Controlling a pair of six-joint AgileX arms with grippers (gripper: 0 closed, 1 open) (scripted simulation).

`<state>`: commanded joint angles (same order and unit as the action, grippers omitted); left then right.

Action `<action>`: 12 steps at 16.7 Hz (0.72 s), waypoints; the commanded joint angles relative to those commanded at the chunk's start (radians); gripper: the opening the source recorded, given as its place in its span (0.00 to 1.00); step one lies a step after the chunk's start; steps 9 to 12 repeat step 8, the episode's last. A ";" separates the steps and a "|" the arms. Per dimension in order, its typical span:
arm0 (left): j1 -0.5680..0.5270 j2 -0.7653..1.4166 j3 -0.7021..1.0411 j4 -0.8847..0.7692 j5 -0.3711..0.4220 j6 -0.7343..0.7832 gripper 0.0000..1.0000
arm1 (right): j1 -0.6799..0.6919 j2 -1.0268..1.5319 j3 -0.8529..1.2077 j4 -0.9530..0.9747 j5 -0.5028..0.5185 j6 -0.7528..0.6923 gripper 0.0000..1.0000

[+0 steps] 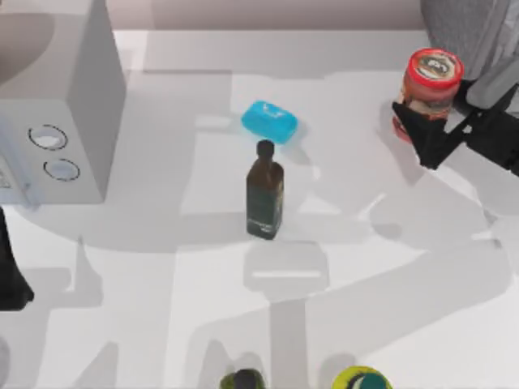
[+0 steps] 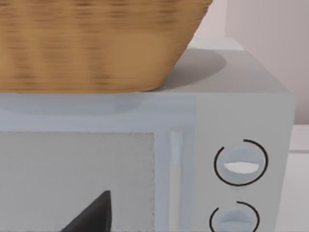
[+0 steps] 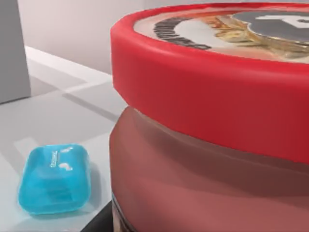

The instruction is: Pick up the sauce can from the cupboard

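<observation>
My right tool [image 1: 422, 134] is closed on the sauce can [image 1: 428, 91], its dark fingers clamped against the can's lower side at the right of the tabletop [image 1: 162, 267]. The can sits just in front of the cupboard [image 1: 470, 28], whose grey grainy body fills the far right corner. In the right wrist view the can's red lid [image 3: 203, 87] and brownish wall loom very close, so I judge the grip to be seated low on the body. I cannot tell whether the can rests on the tabletop or is raised a little.

The step in hand, as I read it, is the lift away from the cupboard. The next move calls for a straight rise with steady squeeze, keeping the can upright and clear of the cupboard's edge.

The blue soap bar [image 1: 270, 121] and the dark bottle [image 1: 264, 194] stand well apart to the left. My left arm [image 1: 10, 275] is parked at the left edge, by the pale microwave [image 1: 73, 105] with a wicker basket [image 2: 96, 43] on top; I cannot tell how its tool is set.
</observation>
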<state>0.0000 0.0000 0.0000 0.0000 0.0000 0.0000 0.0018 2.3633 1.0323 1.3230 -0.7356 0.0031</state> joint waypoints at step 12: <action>0.000 0.000 0.000 0.000 0.000 0.000 1.00 | 0.000 0.000 0.000 0.000 0.000 0.000 1.00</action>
